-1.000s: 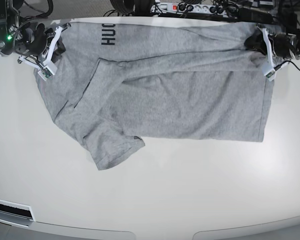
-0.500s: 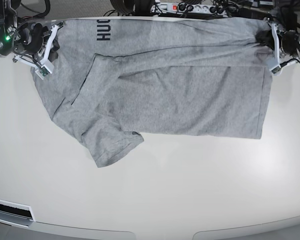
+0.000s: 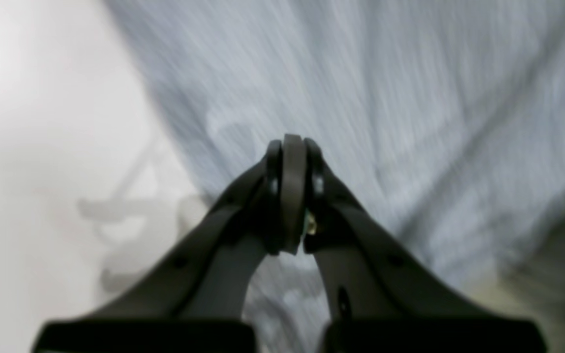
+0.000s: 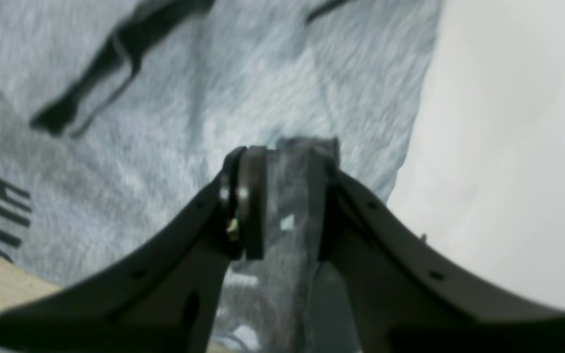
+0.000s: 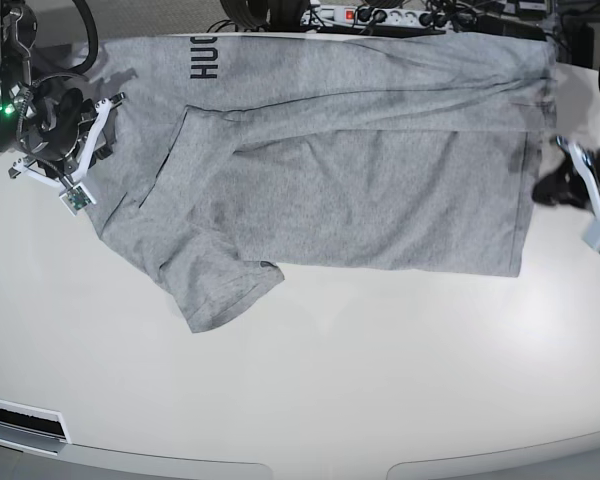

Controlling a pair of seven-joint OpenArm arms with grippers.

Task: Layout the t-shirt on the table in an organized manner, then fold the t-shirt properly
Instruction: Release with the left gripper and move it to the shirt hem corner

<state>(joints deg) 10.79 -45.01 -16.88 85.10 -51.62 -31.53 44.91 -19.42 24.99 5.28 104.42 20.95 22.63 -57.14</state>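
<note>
Between the two sets of fingers, the t-shirt [image 5: 350, 170] lies spread on the desk [image 5: 380, 380], one sleeve skewed and a flap doubled over. Left fingers [image 3: 290, 147] pressed together, empty, beside the hem; right fingers [image 4: 282, 152] part-spread over cloth, grip uncertain. Layout is still under way; folding remains.

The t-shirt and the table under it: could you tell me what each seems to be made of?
The t-shirt looks like a soft knit, probably cotton jersey: matte heather-grey with flecked texture, limp creases, and black printed lettering. The table looks like a hard, smooth white top, perhaps laminate or painted board: glossy, with soft reflections; its core is not visible.
</note>
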